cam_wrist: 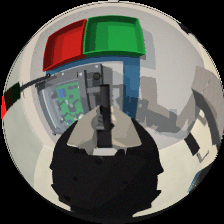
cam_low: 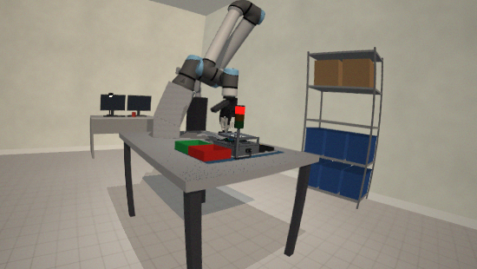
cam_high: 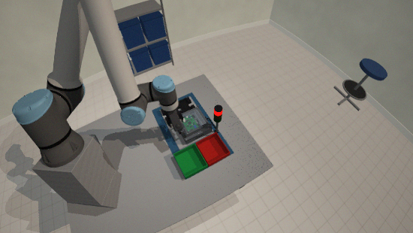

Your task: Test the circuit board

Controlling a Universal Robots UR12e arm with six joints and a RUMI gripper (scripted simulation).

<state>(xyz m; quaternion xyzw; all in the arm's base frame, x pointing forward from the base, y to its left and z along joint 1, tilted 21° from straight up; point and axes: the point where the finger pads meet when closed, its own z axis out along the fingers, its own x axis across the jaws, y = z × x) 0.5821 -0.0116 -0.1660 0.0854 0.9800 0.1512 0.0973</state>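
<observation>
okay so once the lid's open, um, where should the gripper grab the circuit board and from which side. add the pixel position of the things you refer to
Probably by two opposite edges, coming straight down: the circuit board [cam_high: 191, 122] [cam_wrist: 70, 104] lies flat and looks thin, with parts standing on its upper face, so the edges seem the safer hold.
</observation>
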